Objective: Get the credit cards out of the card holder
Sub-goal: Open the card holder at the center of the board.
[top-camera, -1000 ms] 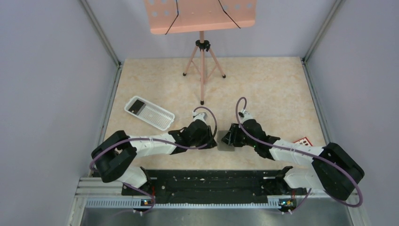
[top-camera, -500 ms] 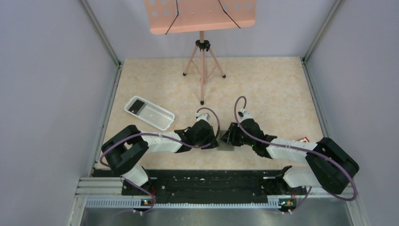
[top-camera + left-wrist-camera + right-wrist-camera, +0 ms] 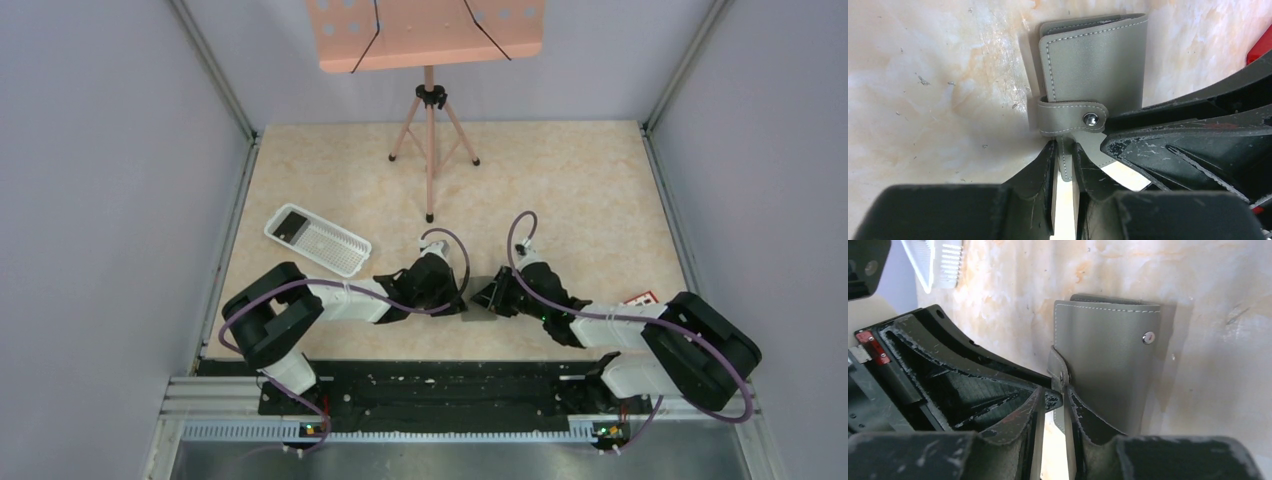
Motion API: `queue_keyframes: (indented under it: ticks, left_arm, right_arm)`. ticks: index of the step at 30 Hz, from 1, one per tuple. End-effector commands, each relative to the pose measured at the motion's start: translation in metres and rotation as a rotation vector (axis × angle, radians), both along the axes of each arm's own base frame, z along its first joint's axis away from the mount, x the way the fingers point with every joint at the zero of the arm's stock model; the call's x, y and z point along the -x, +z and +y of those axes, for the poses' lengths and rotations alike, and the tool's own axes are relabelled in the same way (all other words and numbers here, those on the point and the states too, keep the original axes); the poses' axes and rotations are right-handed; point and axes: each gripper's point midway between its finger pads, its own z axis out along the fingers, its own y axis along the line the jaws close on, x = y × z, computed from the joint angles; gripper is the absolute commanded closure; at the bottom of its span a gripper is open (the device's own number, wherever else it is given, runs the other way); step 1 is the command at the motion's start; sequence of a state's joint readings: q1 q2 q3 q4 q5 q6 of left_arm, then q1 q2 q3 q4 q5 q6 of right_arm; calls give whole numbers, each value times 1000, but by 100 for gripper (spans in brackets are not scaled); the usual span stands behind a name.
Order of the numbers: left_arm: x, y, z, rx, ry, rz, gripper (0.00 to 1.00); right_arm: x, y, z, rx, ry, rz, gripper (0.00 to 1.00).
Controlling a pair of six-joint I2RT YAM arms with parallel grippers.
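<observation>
Lying folded shut on the worktop (image 3: 923,90), the card holder (image 3: 1095,65) sat directly ahead of the left pincer (image 3: 1064,155), whose jaws were clamped on its near flap. The right wrist view showed the right pincer (image 3: 1053,400) narrowed around the strap edge with a sliver of gap beside it, so I could not tell whether it gripped. The top view caught a red object well behind the right pincer, beside its arm.

On my beige marbled counter (image 3: 590,190), a white ribbed plastic tray (image 3: 330,246) lies askew near the left edge, with a dark flat rectangle (image 3: 291,227) in its far end. A salmon-pink music stand (image 3: 430,120) stands mid-counter toward the far edge.
</observation>
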State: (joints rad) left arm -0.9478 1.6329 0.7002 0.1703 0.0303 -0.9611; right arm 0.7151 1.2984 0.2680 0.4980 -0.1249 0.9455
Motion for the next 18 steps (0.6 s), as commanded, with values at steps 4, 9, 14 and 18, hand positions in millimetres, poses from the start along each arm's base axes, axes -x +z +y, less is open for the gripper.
queue_keyframes:
  ticks: [4,9,14,18]
  left_arm:
    - [-6,0,-9,16,-2,-13,84]
    - [-4,-2,-7,12,-1,-10,85]
    - [-4,1,-2,4,9,-18,85]
    - [-8,13,0,-14,6,-45,79]
  right_arm:
    - [-1,34,22,-178,50,-62,86]
    - [-3,24,21,-152,39,-48,93]
    - [-5,33,19,-113,57,-80,91]
    - [-13,36,-6,73,8,-113,76]
